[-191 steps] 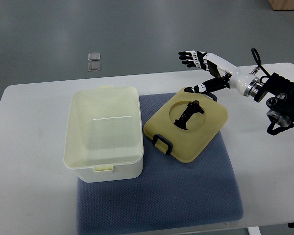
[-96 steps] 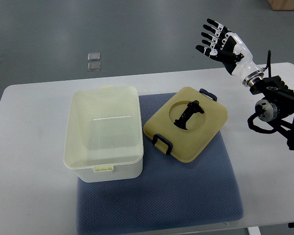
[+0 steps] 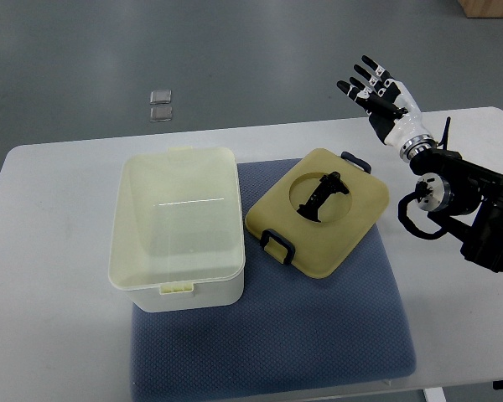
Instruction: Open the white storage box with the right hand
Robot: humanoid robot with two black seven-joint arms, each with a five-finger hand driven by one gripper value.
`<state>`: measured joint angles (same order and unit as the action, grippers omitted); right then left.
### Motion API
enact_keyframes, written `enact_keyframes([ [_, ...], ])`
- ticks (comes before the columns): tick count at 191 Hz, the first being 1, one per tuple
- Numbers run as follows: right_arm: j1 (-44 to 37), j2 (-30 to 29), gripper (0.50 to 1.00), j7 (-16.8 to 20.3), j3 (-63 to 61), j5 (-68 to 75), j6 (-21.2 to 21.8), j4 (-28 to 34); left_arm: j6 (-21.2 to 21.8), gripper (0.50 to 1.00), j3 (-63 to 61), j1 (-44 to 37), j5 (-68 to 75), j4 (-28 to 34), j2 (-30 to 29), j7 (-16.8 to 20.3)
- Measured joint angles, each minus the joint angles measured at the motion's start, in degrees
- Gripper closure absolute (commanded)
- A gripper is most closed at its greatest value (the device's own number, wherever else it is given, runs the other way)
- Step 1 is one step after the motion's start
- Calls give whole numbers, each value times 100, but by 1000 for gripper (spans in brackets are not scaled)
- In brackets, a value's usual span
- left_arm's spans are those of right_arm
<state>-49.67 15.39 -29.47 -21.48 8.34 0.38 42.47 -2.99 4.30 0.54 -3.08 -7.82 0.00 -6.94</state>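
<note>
The white storage box (image 3: 178, 226) stands open on the left part of a blue mat (image 3: 318, 335), its inside bare. Its yellowish lid (image 3: 318, 213) lies flat on the mat to the right of the box, with a black handle in a round recess and black clips at two edges. My right hand (image 3: 377, 90) is raised beyond the table's far edge, up and right of the lid, with fingers spread and holding nothing. Its arm (image 3: 453, 201) comes in from the right edge.
The white table (image 3: 50, 335) carries the mat and box. Two small clear squares (image 3: 160, 105) lie on the grey floor beyond the table. A brown box corner (image 3: 490, 7) shows at the top right.
My right hand has lifted away from the lid's far edge and turned upright, fingers pointing away. The forearm has swung closer in over the table's right side. The lid and box have not moved.
</note>
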Motion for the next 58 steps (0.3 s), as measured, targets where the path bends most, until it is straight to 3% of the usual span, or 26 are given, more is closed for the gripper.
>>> enact_keyframes([
  [58,106,-68,572,-15,-21,1,9,-113,0,500,0,-1,0,-29,0,0],
])
